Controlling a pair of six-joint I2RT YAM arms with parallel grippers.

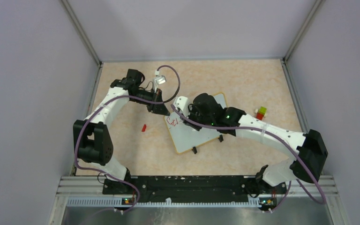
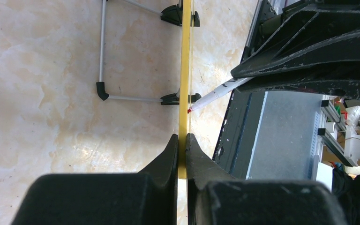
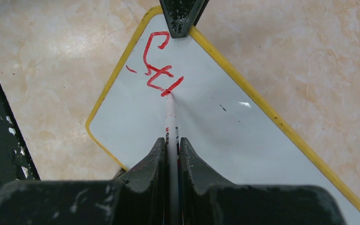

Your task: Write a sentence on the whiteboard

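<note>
The whiteboard (image 1: 193, 138), white with a yellow rim, lies tilted mid-table. My left gripper (image 1: 161, 110) is shut on its far left corner; in the left wrist view the jaws (image 2: 182, 137) pinch the yellow edge (image 2: 184, 70). My right gripper (image 1: 188, 116) is shut on a white marker (image 3: 170, 117), whose red tip touches the board (image 3: 243, 140). Of the sentence (image 3: 157, 61), only red letters "St" and one more stroke show, near the held corner. The marker (image 2: 215, 95) also shows in the left wrist view, its tip on the board.
A small red marker cap (image 1: 144, 127) lies on the table left of the board. Small coloured blocks (image 1: 261, 112) sit to the board's right. The board's black clip feet (image 2: 176, 98) and a wire stand (image 2: 102, 56) show behind it. Grey walls enclose the table.
</note>
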